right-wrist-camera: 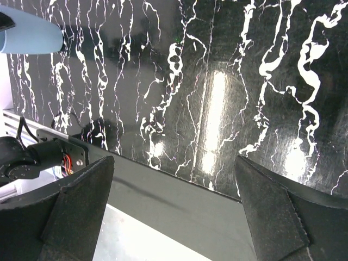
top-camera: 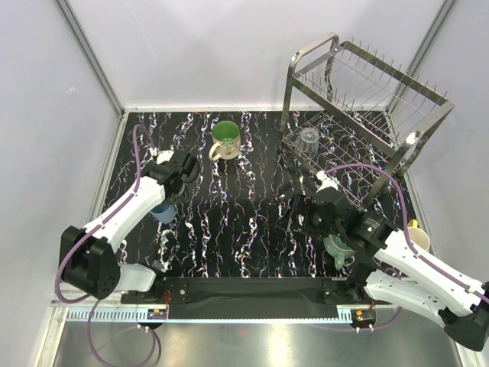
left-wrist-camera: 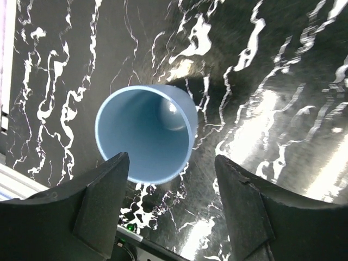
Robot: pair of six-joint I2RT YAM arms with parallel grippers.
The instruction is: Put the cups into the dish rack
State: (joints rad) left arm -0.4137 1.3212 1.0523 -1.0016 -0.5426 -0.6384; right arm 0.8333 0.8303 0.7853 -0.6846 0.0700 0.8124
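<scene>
1. The left arm (top-camera: 122,210) reaches out from its base at the near left corner. It goes over the black worktop with white veins (top-camera: 244,222) and bends down at its end.
2. The left claw (left-wrist-camera: 171,163) points down at the small light-blue cup (left-wrist-camera: 144,133), with one finger on each side of it.
3. This claw is partly wide and is not holding the cup. A gap shows between the cup and the finger on the right of the wrist view. The other finger sits very near the rim, and I cannot tell if it touches.
4. The light-blue cup stands mouth up on the left part of the worktop, and its inside is bare.
5. The right arm (top-camera: 412,264) stretches from the near right corner toward the middle, low over the worktop.
6. The right claw (right-wrist-camera: 174,163) is wide, with only worktop and its near edge showing between the fingers.
7. The teal glazed mug (top-camera: 338,248) sits on the worktop right by the right arm, partly hidden by it.
8. The yellow mug (top-camera: 417,233) sits near the right edge, just beside that arm.
9. The cream mug with green inside (top-camera: 225,140) stands by itself at the far middle.
10. The big silver wire dish rack (top-camera: 313,46) stands in the far right corner. The clear glass tumbler (top-camera: 309,139) sits in its lower level.
</scene>
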